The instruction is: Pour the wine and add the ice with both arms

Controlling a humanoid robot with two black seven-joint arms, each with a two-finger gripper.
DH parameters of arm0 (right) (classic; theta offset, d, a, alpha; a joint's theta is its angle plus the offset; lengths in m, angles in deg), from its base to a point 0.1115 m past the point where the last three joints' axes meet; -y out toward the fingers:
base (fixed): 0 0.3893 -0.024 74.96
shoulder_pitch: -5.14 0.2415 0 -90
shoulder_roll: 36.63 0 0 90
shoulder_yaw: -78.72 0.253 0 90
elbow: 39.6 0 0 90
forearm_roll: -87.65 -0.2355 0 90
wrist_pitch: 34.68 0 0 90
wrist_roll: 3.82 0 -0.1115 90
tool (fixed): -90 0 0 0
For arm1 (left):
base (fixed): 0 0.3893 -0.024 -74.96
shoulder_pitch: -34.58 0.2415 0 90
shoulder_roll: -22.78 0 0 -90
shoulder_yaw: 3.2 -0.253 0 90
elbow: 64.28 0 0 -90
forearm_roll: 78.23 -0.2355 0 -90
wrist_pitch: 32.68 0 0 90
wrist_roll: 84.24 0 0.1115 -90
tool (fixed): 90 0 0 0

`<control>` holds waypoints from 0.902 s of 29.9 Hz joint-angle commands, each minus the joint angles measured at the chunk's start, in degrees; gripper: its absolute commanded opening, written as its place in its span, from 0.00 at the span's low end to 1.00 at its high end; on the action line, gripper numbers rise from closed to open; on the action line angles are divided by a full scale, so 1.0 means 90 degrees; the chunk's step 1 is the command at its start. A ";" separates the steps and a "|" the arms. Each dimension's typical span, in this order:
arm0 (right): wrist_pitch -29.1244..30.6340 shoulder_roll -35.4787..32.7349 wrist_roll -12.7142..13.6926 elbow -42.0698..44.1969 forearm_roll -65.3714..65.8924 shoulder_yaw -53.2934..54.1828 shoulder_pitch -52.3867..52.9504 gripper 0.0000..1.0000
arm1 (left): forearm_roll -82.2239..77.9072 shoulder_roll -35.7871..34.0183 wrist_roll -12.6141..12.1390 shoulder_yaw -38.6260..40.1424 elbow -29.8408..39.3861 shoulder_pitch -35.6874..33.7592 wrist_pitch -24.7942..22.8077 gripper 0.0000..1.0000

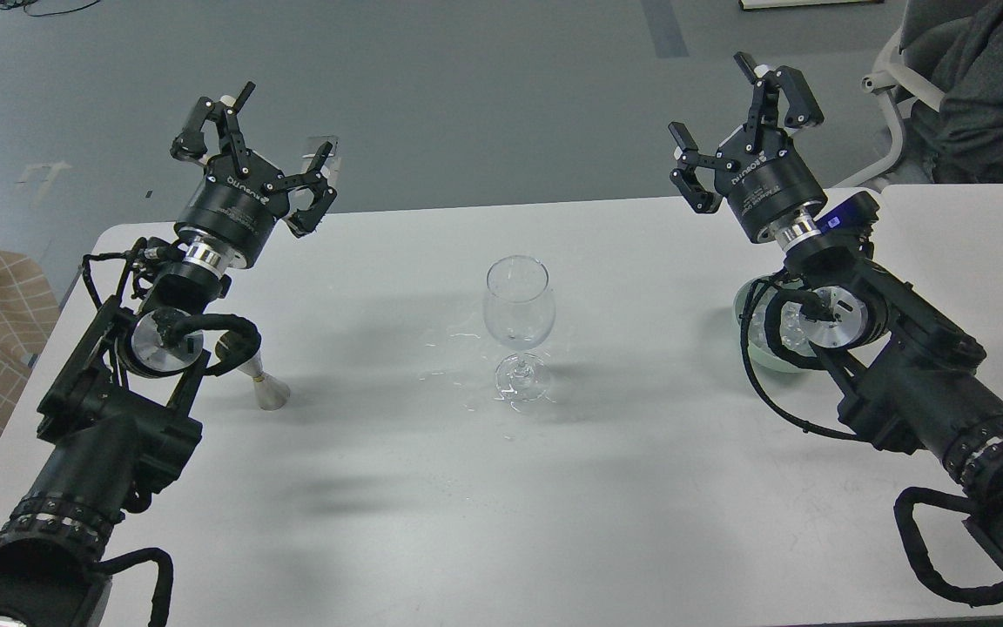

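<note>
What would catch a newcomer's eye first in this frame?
Probably the clear, empty wine glass standing upright in the middle of the white table. On either side, the left gripper and the right gripper are raised with open jaws, holding nothing. A pale bowl at the right sits mostly hidden behind the right arm.

Wide bare desk [641, 488] in front and to both sides of the wine glass [518, 326], standing upright at the middle. Open passage above the glass, between the left gripper [262, 152] and the right gripper [741, 117], both raised with fingers spread. Small pale cone [265, 387] on the desk under the left arm. Pale bowl [750, 335] partly hidden beneath the right arm. Seated person [980, 87] beyond the far right corner.
</note>
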 commanded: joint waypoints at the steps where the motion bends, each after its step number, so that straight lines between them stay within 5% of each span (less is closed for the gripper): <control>1: -0.0029 0.0051 -0.0015 -0.0001 0.0000 -0.0002 -0.0006 1.00 | -0.0004 0.0008 -0.0024 -0.0007 0.0039 -0.0026 0.0000 0.98; 27: -0.0039 0.0051 -0.0005 -0.0001 0.0019 -0.0012 0.0013 1.00 | -0.0004 -0.0011 -0.0199 -0.0017 0.0166 -0.0035 0.0000 0.98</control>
